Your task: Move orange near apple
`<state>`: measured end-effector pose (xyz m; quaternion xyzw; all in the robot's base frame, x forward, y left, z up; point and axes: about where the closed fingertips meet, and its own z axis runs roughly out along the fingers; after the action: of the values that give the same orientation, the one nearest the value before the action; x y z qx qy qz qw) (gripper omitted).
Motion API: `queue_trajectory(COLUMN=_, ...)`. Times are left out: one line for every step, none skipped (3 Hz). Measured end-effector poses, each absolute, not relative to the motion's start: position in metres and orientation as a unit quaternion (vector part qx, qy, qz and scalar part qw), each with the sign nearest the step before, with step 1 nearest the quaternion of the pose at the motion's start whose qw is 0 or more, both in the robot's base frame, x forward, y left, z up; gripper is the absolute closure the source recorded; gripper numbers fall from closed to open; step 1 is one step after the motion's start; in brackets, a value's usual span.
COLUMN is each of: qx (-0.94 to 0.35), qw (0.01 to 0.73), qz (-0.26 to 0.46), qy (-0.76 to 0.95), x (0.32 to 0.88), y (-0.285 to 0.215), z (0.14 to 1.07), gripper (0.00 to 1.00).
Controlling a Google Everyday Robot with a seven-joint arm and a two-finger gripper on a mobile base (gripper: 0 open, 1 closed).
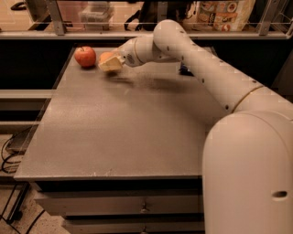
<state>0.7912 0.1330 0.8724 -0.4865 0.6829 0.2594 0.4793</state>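
The red apple [85, 56] with a short dark stem stands at the far left of the grey table [123, 132]. My gripper [110, 62] is just right of it, held a little above the table. It is opening around the orange [106, 56], which shows as an orange curve above the pale fingers [111, 65]. Most of the orange is hidden by the fingers. The orange is a small gap away from the apple.
A small dark blue object [184, 69] lies at the far right of the table, partly behind my arm. A shelf rail with packages [224, 11] runs behind the table. Drawers [137, 208] sit under the table front. Cables lie on the floor at left.
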Motion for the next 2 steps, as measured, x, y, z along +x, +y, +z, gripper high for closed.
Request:
queue_trajectory(qx=-0.488, qw=0.481, qz=0.266, qy=0.678, x=0.801, y=0.149, z=0.872, gripper=0.36)
queue_trajectory(qx=-0.492, qw=0.482, qz=0.270, qy=0.673, x=0.803, y=0.160, z=0.875, gripper=0.13)
